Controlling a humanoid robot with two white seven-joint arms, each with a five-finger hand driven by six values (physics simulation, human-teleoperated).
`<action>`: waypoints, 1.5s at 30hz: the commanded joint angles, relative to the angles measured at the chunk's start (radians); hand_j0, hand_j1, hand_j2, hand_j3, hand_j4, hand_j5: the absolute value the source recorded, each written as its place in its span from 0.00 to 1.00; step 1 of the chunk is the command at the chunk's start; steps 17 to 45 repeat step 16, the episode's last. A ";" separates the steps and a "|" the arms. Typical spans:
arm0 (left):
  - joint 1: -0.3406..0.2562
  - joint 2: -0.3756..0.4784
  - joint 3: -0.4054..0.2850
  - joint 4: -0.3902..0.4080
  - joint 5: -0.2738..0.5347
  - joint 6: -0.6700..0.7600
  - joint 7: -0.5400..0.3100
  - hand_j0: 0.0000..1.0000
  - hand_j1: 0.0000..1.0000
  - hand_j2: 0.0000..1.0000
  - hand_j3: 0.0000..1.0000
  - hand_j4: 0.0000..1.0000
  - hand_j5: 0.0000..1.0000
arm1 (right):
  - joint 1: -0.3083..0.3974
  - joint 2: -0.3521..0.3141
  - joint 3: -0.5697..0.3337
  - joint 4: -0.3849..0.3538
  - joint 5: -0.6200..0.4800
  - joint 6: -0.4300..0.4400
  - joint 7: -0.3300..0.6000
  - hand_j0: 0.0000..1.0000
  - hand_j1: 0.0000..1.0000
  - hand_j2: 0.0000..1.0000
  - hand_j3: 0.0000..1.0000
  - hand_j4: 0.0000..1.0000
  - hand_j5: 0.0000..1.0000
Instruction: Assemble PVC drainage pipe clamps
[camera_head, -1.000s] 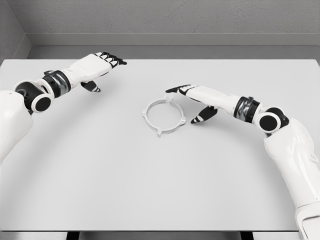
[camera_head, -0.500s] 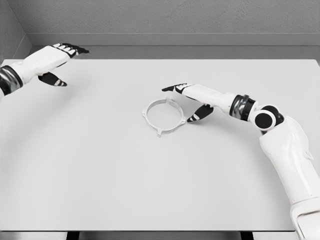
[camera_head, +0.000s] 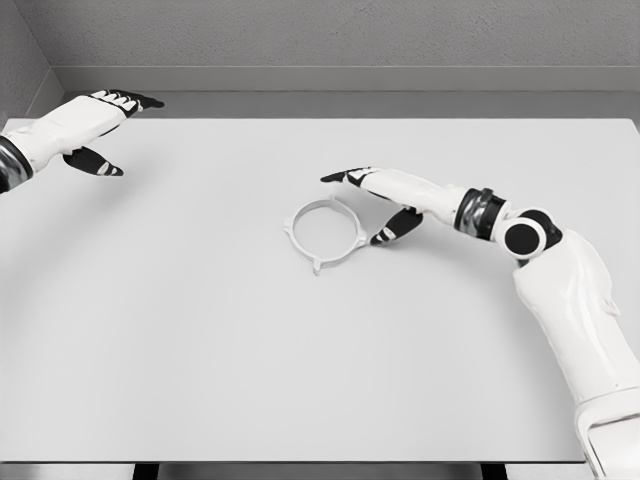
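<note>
The white clamp ring (camera_head: 325, 232) lies flat mid-table. The right hand (camera_head: 385, 198), fingers apart, sits just right of it, likely to grab. The left hand (camera_head: 85, 125) waits far left, open.

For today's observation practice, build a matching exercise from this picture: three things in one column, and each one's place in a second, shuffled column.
Things:
1. left hand
2. right hand
3. ring clamp

Places:
A. flat on the table near its middle
B. over the table's far left corner
C. just right of the ring, fingers open

Pairs: 1-B, 2-C, 3-A
</note>
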 joint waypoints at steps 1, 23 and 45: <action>0.000 0.001 0.002 -0.001 0.007 0.001 0.001 1.00 1.00 1.00 1.00 1.00 1.00 | 0.000 -0.025 -0.051 -0.012 -0.025 0.003 0.000 1.00 1.00 1.00 1.00 1.00 1.00; 0.000 0.001 0.002 0.001 0.009 0.001 -0.001 1.00 1.00 1.00 1.00 1.00 1.00 | 0.460 -0.487 -0.447 -0.645 -0.501 0.003 0.000 1.00 1.00 1.00 1.00 1.00 1.00; 0.000 0.001 0.002 0.001 0.009 0.001 -0.001 1.00 1.00 1.00 1.00 1.00 1.00 | 0.460 -0.487 -0.447 -0.645 -0.501 0.003 0.000 1.00 1.00 1.00 1.00 1.00 1.00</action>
